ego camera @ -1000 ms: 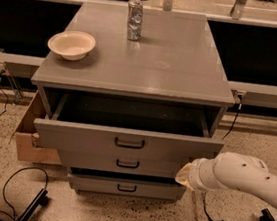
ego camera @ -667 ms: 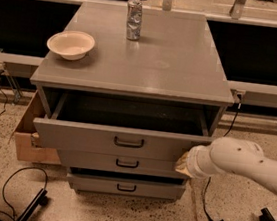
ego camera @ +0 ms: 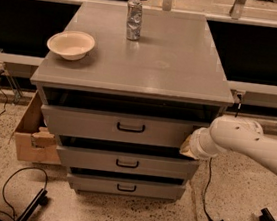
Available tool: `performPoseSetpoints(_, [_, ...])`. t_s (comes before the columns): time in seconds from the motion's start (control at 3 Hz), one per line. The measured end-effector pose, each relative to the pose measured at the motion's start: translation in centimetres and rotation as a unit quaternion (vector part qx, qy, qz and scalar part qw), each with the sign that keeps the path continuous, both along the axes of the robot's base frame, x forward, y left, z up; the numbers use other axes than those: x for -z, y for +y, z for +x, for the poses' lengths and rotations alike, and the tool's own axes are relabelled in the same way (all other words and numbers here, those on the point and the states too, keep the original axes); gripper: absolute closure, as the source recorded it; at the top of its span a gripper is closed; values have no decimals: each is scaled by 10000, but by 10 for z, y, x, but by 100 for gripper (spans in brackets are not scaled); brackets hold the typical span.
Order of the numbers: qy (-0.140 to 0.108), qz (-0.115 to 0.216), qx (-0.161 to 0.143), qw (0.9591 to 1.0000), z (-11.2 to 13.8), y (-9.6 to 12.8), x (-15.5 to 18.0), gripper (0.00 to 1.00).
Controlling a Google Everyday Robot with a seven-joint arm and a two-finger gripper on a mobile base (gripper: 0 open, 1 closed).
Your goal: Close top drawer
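A grey cabinet point(ego camera: 174, 61) with three drawers is seen from the front and slightly above, standing on a speckled floor. Its uppermost and widest drawer, the top drawer point(ego camera: 86, 124), is pulled partway out toward the camera. A dark gap is left between its flat grey front and the cabinet's top edge. The long axis of that front runs left to right across the view, so the closing travel is judged to lie straight back, away from the camera and into the cabinet.

A white robot arm point(ego camera: 255, 147) is reached in from the right edge of the view. At its end the gripper point(ego camera: 189, 145) is placed against the right end of the top drawer's front, at the lower corner and touching it or very nearly so. How the gripper is set cannot be told, and nothing is seen to be held by it.

The drawer's small black handle point(ego camera: 131, 127) is set at the middle of the front, well to the left of the gripper. The contact is therefore off-centre. A push from this corner is judged likely to skew the drawer unless it is directed squarely inward.

Below, two narrower drawers point(ego camera: 87, 157) are seen, each also slightly open. A pale bowl point(ego camera: 71, 44) and a can point(ego camera: 134, 19) are set on the cabinet top.
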State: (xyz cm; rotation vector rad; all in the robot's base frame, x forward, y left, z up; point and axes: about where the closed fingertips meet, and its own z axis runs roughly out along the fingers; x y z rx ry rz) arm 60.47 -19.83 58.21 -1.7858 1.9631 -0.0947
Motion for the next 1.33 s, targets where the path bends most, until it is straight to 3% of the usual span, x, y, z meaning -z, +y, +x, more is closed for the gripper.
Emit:
performPoseSetpoints(0.33, [1, 0, -1, 10000, 0, 0, 0, 100])
performPoseSetpoints(0.67, [118, 4, -81, 9999, -16, 9, 4, 100])
performPoseSetpoints(1.0, [493, 27, -420, 9979, -69, 28, 4, 100])
performPoseSetpoints(1.33, [767, -301, -989, 9917, -116, 34, -38, 100])
